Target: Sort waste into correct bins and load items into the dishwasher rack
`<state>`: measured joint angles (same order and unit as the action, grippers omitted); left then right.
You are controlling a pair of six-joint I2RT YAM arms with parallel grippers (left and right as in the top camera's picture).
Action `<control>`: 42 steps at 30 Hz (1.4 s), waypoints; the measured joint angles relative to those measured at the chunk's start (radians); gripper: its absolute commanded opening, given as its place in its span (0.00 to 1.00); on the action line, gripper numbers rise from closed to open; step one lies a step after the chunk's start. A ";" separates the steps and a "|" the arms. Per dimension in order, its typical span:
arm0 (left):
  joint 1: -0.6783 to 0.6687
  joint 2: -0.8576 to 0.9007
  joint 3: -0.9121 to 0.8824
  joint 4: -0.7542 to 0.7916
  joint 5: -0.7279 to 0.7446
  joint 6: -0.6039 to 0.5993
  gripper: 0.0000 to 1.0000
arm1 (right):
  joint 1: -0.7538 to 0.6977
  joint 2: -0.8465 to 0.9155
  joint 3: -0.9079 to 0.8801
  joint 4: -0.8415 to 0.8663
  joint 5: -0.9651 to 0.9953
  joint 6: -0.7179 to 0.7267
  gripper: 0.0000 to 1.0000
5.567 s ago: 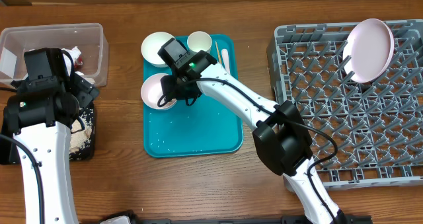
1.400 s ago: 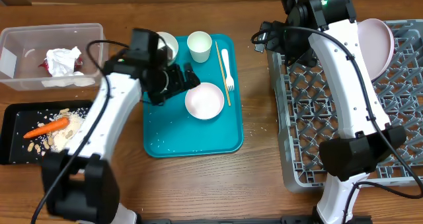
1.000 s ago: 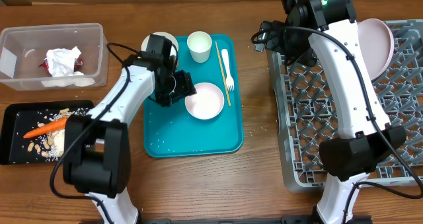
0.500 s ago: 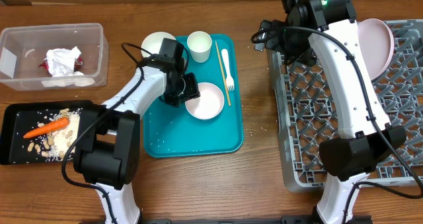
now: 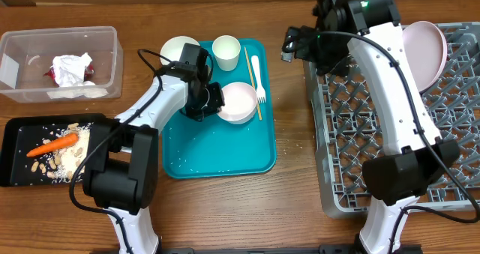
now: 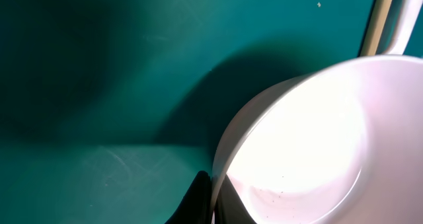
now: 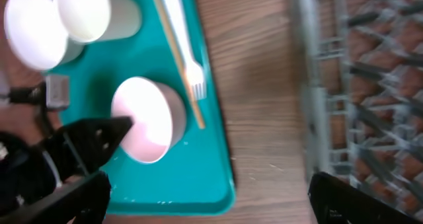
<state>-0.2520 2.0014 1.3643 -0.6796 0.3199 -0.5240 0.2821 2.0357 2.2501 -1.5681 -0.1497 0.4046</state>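
My left gripper (image 5: 214, 103) is shut on the left rim of a small white bowl (image 5: 238, 103), which is tilted up off the teal serving tray (image 5: 217, 153). In the left wrist view the two fingertips (image 6: 201, 201) pinch the rim of the bowl (image 6: 310, 138). My right gripper (image 5: 294, 44) hangs open over the table between the teal tray and the grey dishwasher rack (image 5: 450, 179); nothing sits between its fingers (image 7: 66, 191). A second bowl (image 5: 178, 50), a cup (image 5: 226, 50) and a wooden stick (image 5: 250, 74) lie on the teal tray. A pale pink plate (image 5: 421, 55) stands in the rack.
A white fork (image 5: 258, 78) lies beside the stick. The clear tub (image 5: 30, 93) at far left holds a crumpled tissue (image 5: 71, 68) and a red wrapper (image 5: 49, 74). The black tray (image 5: 15, 171) below it holds the carrot (image 5: 51, 145) and tan scraps (image 5: 71, 158).
My left gripper has closed on the bowl's rim, and the bowl has tipped up and shifted slightly toward the back. The right gripper has edged left.
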 measured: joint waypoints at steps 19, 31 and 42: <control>0.069 0.000 -0.001 0.024 0.316 0.005 0.04 | 0.059 0.002 -0.382 0.349 -0.363 -0.061 1.00; 0.069 0.000 -0.001 0.049 0.449 0.010 0.04 | 0.082 0.002 -0.382 0.349 -0.300 -0.012 1.00; 0.069 0.000 -0.001 0.067 0.567 0.031 0.04 | 0.111 0.002 -0.382 0.349 -0.250 0.011 1.00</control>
<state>-0.1825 2.0014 1.3636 -0.6125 0.8871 -0.4931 0.3927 2.0377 1.8679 -1.2194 -0.4000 0.4160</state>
